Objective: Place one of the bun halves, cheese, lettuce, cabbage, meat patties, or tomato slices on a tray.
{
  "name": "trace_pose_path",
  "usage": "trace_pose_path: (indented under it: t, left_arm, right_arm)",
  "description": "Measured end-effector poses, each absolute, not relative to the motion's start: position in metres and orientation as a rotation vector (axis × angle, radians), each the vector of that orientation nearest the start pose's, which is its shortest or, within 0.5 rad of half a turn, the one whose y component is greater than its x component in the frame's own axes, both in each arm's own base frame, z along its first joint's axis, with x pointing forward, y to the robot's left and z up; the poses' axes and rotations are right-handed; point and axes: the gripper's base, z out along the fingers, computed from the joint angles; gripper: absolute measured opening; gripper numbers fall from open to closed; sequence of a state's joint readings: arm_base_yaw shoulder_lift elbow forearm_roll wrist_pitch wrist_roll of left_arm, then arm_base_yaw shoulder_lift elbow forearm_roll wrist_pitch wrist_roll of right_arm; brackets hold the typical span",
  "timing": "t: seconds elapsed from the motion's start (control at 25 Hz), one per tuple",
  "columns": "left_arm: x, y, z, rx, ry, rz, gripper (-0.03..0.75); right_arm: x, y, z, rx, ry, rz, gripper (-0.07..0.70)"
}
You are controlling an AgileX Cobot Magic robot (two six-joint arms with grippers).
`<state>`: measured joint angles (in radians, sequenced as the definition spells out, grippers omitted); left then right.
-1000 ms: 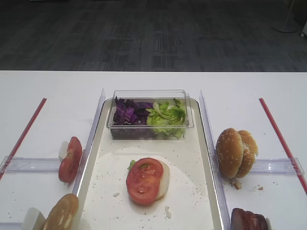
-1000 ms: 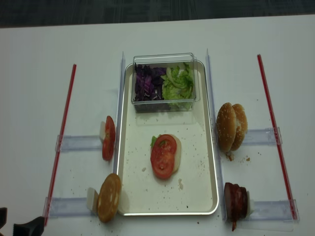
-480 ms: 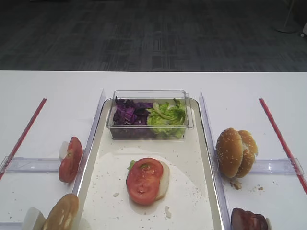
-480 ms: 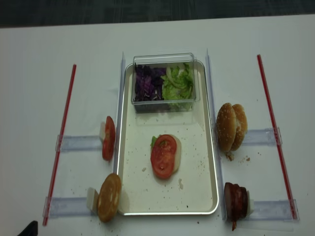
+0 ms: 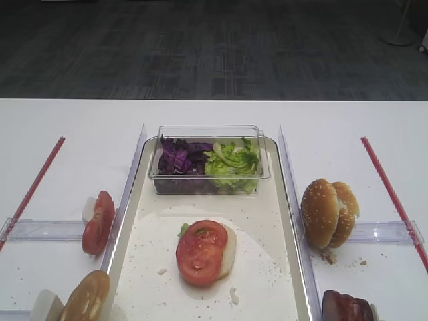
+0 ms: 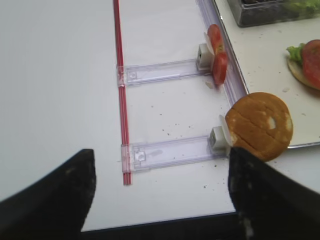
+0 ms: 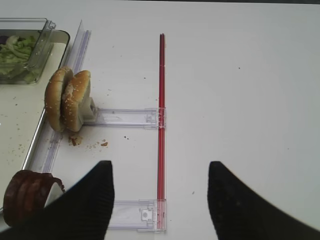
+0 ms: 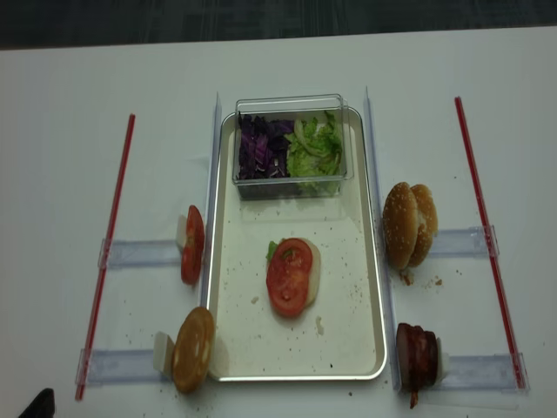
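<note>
On the cream tray (image 8: 348, 324) lies a pale bun half topped with lettuce and tomato slices (image 8: 290, 276) (image 5: 200, 252). More tomato slices (image 8: 192, 244) (image 6: 216, 47) and a bun half (image 8: 193, 348) (image 6: 259, 125) stand left of the tray. Sesame bun halves (image 8: 409, 225) (image 7: 67, 99) and meat patties (image 8: 418, 355) (image 7: 27, 197) stand on its right. Cabbage (image 5: 179, 159) and lettuce (image 5: 232, 162) fill the tub. Cheese is out of view. My left gripper (image 6: 160, 195) hangs open over the near-left table edge. My right gripper (image 7: 160, 200) is open above the right red strip, holding nothing.
A clear plastic tub (image 8: 291, 104) sits at the tray's far end. Red strips (image 8: 109, 244) (image 8: 487, 244) run down both sides of the table, with clear plastic rails (image 8: 139, 254) (image 8: 466, 239) holding the food upright. Crumbs speckle the tray and table.
In the realsense view my left gripper has drawn back toward the bottom-left corner, so only a dark tip still shows. The food has not moved.
</note>
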<state>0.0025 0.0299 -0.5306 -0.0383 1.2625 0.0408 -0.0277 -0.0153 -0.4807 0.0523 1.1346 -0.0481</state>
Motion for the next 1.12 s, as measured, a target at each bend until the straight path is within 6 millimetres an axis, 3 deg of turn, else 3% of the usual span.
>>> trace_pose_path:
  t: [1.12]
  left_arm:
    - [-0.0135,0.0004,0.2707,-0.064,2.242,-0.021,0.503]
  right_arm:
    - [-0.0082,0.0045,0.2661,-0.026,2.121,0.018,0.445]
